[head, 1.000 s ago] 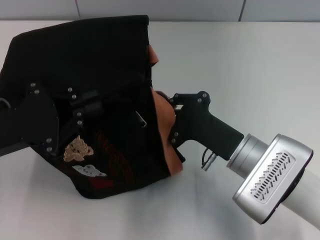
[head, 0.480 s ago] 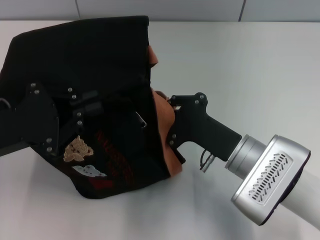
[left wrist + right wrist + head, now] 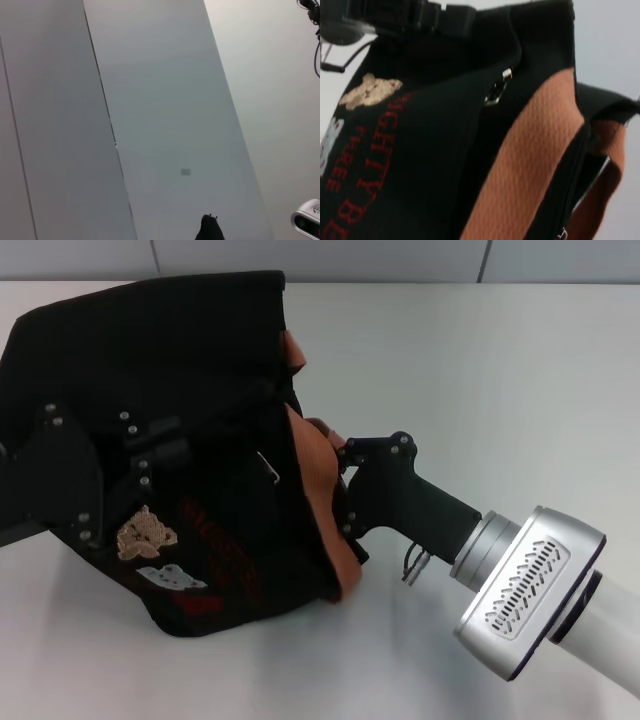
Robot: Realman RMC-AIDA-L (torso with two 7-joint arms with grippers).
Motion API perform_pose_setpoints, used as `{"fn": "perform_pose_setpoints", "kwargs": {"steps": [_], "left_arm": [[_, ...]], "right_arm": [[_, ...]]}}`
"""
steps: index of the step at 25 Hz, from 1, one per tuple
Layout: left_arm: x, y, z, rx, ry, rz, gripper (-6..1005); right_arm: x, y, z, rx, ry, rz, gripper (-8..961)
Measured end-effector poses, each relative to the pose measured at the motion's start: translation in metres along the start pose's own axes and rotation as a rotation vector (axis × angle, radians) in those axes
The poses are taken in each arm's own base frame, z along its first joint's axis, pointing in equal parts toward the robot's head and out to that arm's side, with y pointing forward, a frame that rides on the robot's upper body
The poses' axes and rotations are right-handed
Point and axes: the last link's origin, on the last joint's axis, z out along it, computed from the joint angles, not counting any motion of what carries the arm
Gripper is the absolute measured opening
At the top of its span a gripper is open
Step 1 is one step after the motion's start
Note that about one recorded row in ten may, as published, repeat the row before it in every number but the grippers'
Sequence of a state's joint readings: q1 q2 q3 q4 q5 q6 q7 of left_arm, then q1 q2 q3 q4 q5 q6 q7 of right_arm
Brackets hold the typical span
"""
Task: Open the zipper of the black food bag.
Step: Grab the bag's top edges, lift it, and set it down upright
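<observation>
Head view: the right gripper (image 3: 340, 490) is reaching in at the orange-brown trim band (image 3: 318, 502) on the near end of the black food bag (image 3: 170, 400); whether its fingers are spread or pinching cannot be told, since the fabric is hiding them. Compared with 1 second earlier, bag and arm are sitting slightly farther left, suggesting the bag is being dragged rather than unzipped. Beyond the gripper a small silvery pull (image 3: 497, 90) is hanging. Farther off, the left gripper (image 3: 150, 445) is holding the bag up.
</observation>
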State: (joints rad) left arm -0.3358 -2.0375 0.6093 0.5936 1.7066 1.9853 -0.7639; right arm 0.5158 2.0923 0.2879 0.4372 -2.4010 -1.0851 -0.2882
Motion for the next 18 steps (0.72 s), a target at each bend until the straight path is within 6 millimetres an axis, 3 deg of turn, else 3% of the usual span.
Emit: {"fn": "perform_pose_setpoints", "kwargs": {"steps": [7,18], "left_arm": [[0.001,-0.001,-0.011,0.053,-0.003,0.016,92],[0.007,-0.005,-0.042,0.180,-0.018,0.044,92]], "right_arm": [[0.008,-0.003,-0.003,0.010,0.046,0.002,0],[0.027,-0.026,-0.017,0.134,0.129,0.023,29]]}}
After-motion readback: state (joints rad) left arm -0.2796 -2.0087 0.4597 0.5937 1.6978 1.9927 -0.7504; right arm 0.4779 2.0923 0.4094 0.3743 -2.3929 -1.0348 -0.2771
